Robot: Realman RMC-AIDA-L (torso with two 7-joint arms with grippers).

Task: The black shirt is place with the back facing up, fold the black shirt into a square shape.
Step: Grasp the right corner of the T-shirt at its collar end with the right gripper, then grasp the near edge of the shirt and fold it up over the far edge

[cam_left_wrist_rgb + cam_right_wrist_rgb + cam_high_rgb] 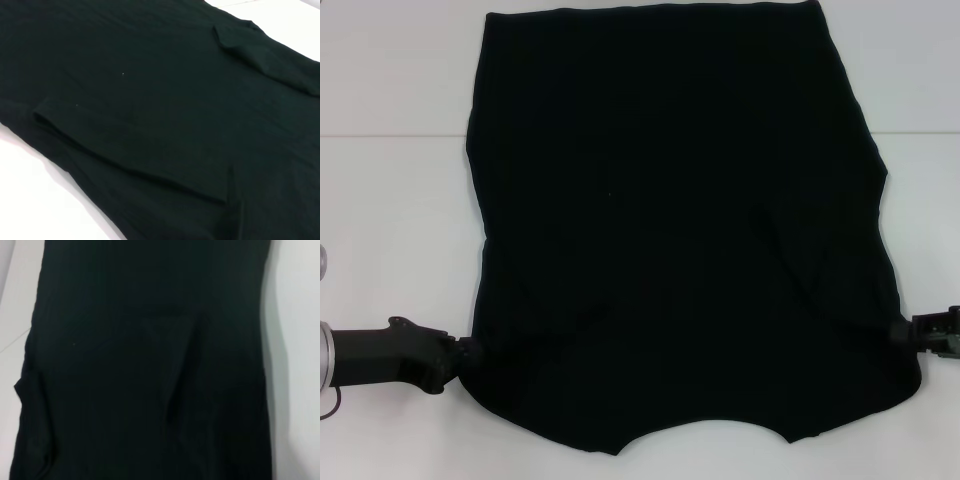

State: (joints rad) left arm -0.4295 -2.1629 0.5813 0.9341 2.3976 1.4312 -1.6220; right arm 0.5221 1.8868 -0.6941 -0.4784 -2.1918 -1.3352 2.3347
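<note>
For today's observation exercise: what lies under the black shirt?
The black shirt lies flat on a white table, which shows all around it. Its folded-in sleeves lie on top; anything beneath the cloth is hidden.

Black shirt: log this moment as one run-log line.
black shirt flat, sleeves folded in | left gripper at near-left shirt edge | right gripper at near-right shirt edge | white table | square not yet formed

the black shirt (680, 230) is lying spread on the table (390, 200), with the left gripper (470, 352) touching its near left edge and the right gripper (905, 333) its near right edge.
</note>
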